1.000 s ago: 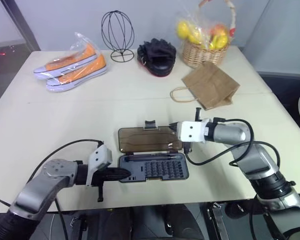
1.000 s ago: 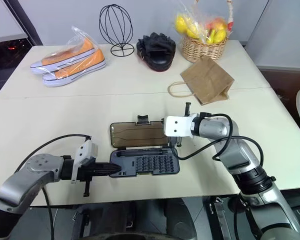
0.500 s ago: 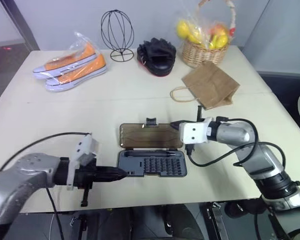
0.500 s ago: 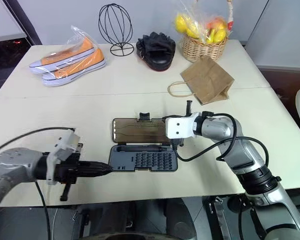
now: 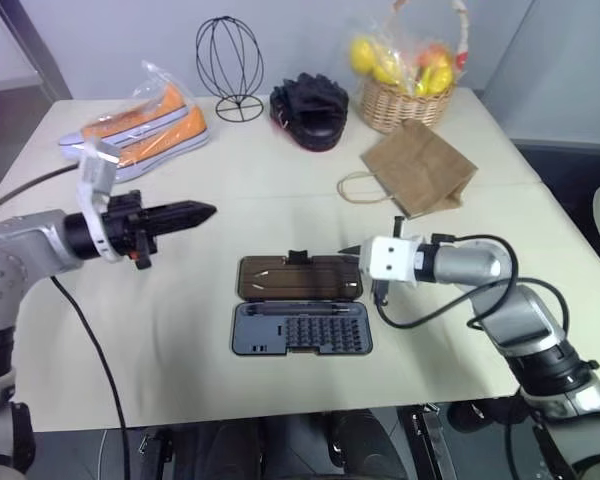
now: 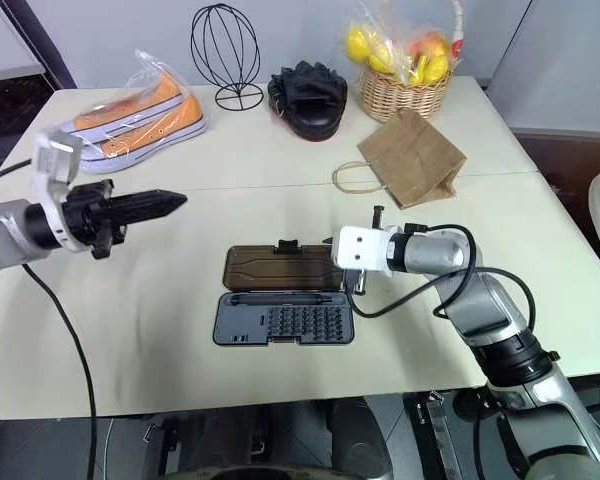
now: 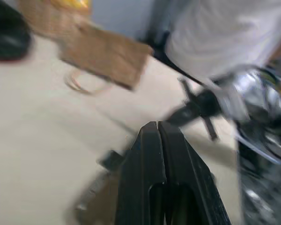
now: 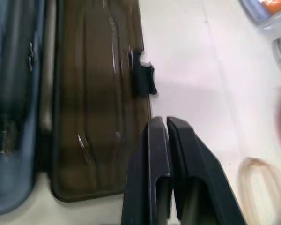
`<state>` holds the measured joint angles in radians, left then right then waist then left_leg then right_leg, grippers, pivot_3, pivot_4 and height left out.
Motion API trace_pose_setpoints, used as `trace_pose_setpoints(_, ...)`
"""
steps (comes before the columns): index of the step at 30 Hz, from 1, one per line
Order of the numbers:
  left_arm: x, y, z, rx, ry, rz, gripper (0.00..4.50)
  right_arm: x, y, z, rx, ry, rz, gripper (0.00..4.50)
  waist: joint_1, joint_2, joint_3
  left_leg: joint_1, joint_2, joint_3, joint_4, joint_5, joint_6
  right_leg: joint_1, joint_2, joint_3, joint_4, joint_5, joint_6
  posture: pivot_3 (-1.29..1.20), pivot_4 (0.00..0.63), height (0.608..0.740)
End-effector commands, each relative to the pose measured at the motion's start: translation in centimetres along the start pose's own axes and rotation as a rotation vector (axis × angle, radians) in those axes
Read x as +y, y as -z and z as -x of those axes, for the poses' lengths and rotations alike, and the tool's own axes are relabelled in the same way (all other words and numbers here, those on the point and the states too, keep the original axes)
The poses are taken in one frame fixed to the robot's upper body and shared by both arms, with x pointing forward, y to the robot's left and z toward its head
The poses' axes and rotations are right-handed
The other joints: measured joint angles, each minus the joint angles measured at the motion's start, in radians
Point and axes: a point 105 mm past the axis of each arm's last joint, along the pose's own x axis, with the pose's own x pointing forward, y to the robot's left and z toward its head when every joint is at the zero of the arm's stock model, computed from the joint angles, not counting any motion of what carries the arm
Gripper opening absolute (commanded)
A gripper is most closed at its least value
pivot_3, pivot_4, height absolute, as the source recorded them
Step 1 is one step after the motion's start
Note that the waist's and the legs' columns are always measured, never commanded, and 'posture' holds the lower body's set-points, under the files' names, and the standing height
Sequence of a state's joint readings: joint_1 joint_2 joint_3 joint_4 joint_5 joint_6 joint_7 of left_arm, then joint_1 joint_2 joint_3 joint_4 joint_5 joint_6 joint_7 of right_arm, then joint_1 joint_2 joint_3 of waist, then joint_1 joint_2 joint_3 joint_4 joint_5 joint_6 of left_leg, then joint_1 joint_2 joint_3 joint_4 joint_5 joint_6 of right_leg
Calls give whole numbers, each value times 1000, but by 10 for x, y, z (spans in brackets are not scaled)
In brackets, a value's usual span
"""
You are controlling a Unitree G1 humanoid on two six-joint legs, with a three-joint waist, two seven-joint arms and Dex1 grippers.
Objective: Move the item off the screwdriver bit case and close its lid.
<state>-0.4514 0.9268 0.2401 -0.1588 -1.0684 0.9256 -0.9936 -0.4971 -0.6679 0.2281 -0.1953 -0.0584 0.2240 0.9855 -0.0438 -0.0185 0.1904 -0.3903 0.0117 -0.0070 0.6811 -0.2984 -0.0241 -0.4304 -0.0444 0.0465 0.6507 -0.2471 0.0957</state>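
The screwdriver bit case (image 5: pixel 300 329) lies open on the table's front middle, rows of bits showing in its dark grey base. Its smoky brown lid (image 5: pixel 300 278) lies flat behind the base, with the black latch tab (image 5: pixel 298 258) on its far edge. The item, a brown paper bag (image 5: pixel 422 166), rests on the table well behind and to the right of the case, apart from it. My right gripper (image 5: pixel 348 250) is shut and hovers at the lid's far right corner, holding nothing. Raised above the table far left of the case, my left gripper (image 5: pixel 206 211) is shut and empty, pointing right.
Along the table's back stand orange sneakers in plastic wrap (image 5: pixel 140 118), a black wire head form (image 5: pixel 230 65), a black bundle of gloves (image 5: pixel 313 108) and a wicker fruit basket (image 5: pixel 405 88). The table's front edge (image 5: pixel 300 408) runs close below the case.
My left gripper has lifted away from the case's near left corner, rising up and to the left. The right gripper has kept its place at the lid's right end.
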Motion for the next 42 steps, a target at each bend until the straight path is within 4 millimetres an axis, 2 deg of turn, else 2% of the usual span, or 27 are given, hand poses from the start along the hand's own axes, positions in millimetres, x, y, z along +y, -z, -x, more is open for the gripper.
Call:
trace_pose_setpoints(1,-23,14,-6,99,94,-59,0,-22,-2,6,-20,5,-84,336,1,0,0,0,0,0,0,0,0,0,0,0,0,0,0,0,150,740)
trace_pose_setpoints(3,-31,40,-9,199,128,-77,572,-33,7,3,-2,4,-142,982,1,0,0,1,0,0,0,0,0,1,-1,0,-1,0,0,0,150,740)
trace_pose_setpoints(4,-34,55,-10,257,137,-99,934,-37,11,1,2,-9,-184,1453,1,0,0,1,0,1,0,0,0,2,-1,0,-1,0,-1,0,150,740)
trace_pose_setpoints(8,-32,96,-10,410,137,-204,2903,-35,18,-7,16,-110,-247,3492,4,1,0,1,-1,2,0,0,0,2,0,0,-2,-1,-2,0,150,740)
trace_pose_setpoints(9,-32,104,-11,428,141,-218,2968,-33,19,-10,15,-137,-264,3987,5,1,0,0,-1,2,0,0,0,2,0,-1,-2,-1,-2,0,150,740)
trace_pose_setpoints(16,-27,124,-24,391,138,-206,2968,-37,23,-29,14,-178,-339,3987,3,1,0,0,-1,3,0,0,0,2,0,-1,-1,0,0,0,150,740)
trace_pose_setpoints(20,-29,137,-26,410,140,-209,2968,-31,33,-33,53,-230,-335,3987,2,1,0,0,-1,2,0,0,0,2,-1,-1,-2,0,0,0,150,740)
trace_pose_setpoints(28,-14,160,-24,464,77,-233,2968,-25,50,-38,100,-257,-344,3987,2,1,0,1,0,2,0,0,0,2,-1,-1,-1,0,0,0,150,740)
trace_pose_setpoints(31,-13,162,-23,460,68,-218,2968,-24,52,-39,101,-267,-342,3084,2,1,0,2,0,1,0,0,0,2,-1,-1,-1,0,0,0,150,740)
trace_pose_setpoints(34,-15,167,-21,470,79,-201,2968,-22,55,-40,111,-275,-327,1658,2,1,0,2,1,1,0,0,0,3,-1,-1,-1,0,0,0,150,740)
trace_pose_setpoints(37,-17,168,-20,468,84,-185,2968,-19,57,-40,114,-286,-316,30,1,2,-1,3,1,1,0,0,0,4,-1,-1,-1,0,0,0,150,740)
trace_pose_setpoints(42,-19,168,-21,464,81,-175,2968,-17,57,-40,114,-296,-297,30,0,2,-2,7,1,1,0,0,1,7,0,-1,-1,0,0,0,150,740)
